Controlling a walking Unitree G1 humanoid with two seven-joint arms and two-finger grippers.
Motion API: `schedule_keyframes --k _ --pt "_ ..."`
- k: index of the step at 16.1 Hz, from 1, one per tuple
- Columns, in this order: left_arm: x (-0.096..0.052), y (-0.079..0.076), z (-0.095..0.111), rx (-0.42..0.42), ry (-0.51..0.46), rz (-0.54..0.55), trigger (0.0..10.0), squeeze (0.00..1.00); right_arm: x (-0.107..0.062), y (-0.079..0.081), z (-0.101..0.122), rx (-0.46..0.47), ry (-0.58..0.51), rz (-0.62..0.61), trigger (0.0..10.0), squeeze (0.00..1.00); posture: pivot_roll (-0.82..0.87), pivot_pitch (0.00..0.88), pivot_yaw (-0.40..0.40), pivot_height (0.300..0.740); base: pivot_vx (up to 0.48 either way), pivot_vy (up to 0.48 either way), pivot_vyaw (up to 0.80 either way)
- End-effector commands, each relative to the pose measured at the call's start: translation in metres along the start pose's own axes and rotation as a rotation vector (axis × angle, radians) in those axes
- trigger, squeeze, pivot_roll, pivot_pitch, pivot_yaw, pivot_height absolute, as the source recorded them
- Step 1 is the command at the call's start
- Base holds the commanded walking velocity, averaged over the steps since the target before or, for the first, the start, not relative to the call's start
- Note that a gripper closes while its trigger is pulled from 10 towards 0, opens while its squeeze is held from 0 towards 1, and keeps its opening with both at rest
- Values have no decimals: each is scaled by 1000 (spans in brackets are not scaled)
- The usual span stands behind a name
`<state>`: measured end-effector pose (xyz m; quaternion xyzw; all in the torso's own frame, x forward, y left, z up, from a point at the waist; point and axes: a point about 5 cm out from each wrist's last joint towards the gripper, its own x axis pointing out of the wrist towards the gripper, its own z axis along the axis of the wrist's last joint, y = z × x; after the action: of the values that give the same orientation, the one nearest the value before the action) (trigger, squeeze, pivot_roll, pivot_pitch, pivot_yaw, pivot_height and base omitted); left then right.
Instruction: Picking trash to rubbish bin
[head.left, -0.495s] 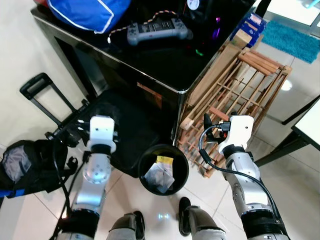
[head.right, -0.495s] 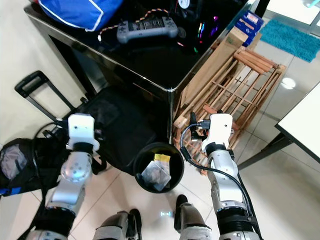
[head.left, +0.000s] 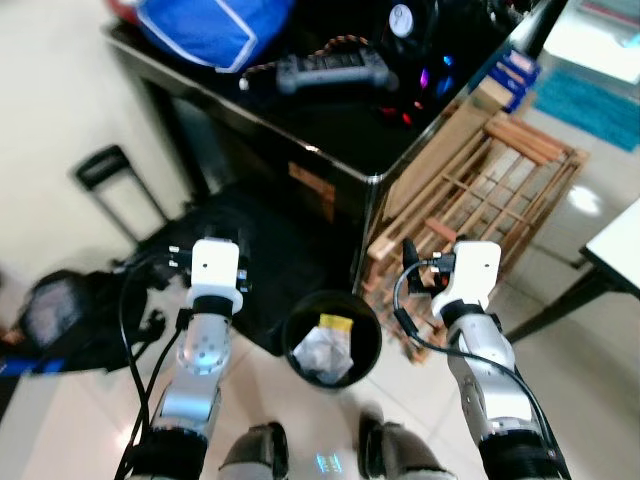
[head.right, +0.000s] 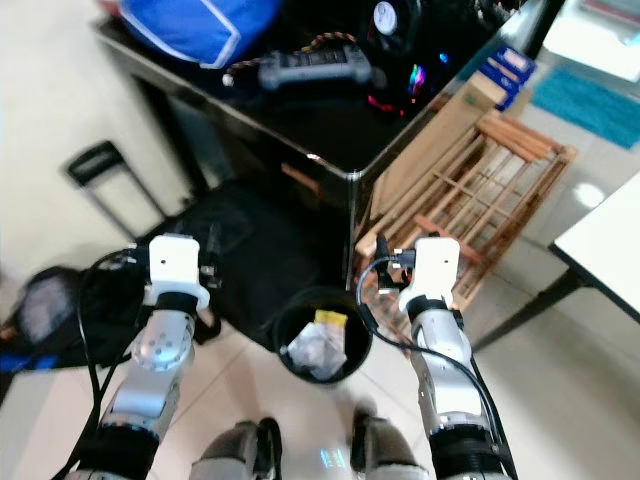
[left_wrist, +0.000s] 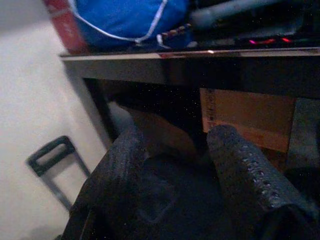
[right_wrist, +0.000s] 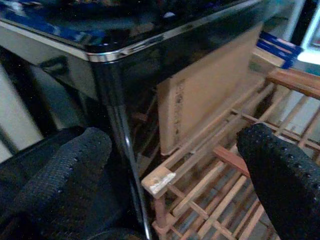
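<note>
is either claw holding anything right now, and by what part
Nothing is held. The left claw and the right claw are both open with nothing between their fingers; trash already lies in the black bin.

Both arms are looking silver and tube-shaped, each ending in a boxy white wrist block. Black cables are looping out beside the forearms, one big loop by the left arm and a tighter curl by the right wrist. The left pincer (left_wrist: 172, 175) and right pincer (right_wrist: 170, 170) are showing fat black fingers (right_wrist: 60, 165) covered in a dimpled, knobbly texture.
</note>
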<state>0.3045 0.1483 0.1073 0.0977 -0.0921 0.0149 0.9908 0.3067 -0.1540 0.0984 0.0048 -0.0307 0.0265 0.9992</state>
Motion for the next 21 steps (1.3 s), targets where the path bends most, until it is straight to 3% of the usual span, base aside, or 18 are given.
schedule_keyframes --k 1,13,21 --pt "-5 -2 -4 -5 24 -13 10000 0 -3 -2 -1 6 8 -9 10000 0 -19 217 38 740 -304 0 0" --pt "-3 -6 -4 -13 41 -16 10000 0 -2 -3 -1 1 28 -2 10000 0 -18 259 22 740 -285 0 0" --pt "-2 -9 -6 -33 60 -26 10000 0 -1 -2 -1 11 52 16 10000 0 -16 258 21 740 0 0 -200"
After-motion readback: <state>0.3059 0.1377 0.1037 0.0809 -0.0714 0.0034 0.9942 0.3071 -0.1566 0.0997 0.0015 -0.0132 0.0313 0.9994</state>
